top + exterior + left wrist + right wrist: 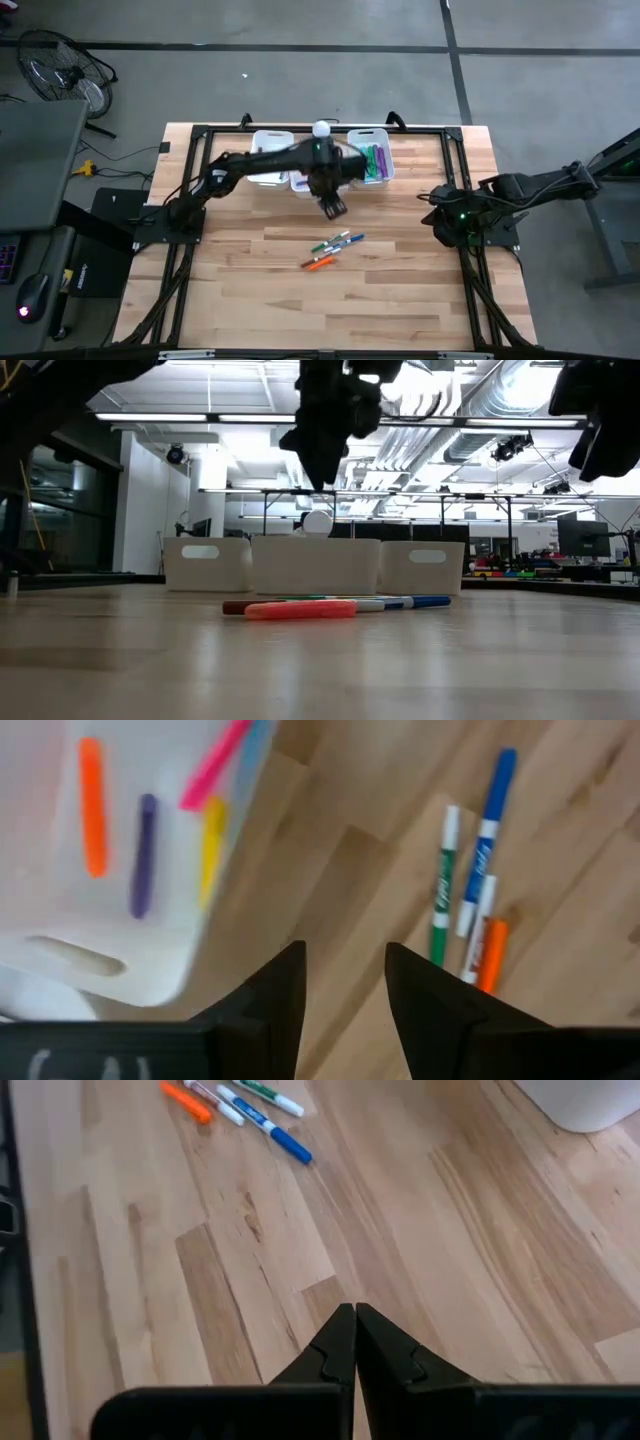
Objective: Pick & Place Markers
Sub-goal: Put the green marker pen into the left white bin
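Several markers [335, 250] lie loose on the wooden table near its middle: green, blue, orange and a dark red one [330, 606]. They also show in the left wrist view [470, 920] and the right wrist view [240, 1105]. My left gripper [333, 207] hangs above the table between the white bins and these markers. It points down, open [345, 955], with nothing between its fingers. Below it, one bin [120, 850] holds orange, purple, yellow and pink markers. My right gripper [355, 1312] waits shut at the table's right side [432, 205].
White bins [270, 160] stand in a row at the table's far side; the right one [372, 160] holds green and purple markers. A black frame [200, 135] runs round the table. Bare wood lies near and to both sides of the loose markers.
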`<move>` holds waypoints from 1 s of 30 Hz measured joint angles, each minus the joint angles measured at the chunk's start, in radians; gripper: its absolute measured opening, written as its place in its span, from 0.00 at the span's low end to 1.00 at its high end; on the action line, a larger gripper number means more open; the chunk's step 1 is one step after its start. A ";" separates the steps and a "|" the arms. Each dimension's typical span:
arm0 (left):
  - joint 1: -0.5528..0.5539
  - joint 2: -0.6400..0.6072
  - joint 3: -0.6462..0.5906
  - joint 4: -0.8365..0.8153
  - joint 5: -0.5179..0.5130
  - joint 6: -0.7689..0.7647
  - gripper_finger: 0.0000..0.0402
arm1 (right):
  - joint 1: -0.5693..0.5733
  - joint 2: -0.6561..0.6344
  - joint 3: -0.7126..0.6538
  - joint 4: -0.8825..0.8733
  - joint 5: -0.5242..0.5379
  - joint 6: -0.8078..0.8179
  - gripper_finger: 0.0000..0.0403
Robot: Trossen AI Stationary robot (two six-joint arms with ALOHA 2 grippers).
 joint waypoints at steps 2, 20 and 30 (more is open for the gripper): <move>-0.042 0.000 0.000 0.001 -0.035 -0.030 0.33 | 0.000 -0.023 0.000 0.000 0.000 -0.005 0.00; -0.181 0.060 -0.002 0.120 -0.152 -0.272 0.45 | 0.000 -0.083 0.000 0.002 0.005 -0.068 0.00; -0.183 0.144 -0.012 0.136 -0.063 -0.248 0.59 | 0.000 -0.083 0.000 0.002 -0.008 -0.071 0.00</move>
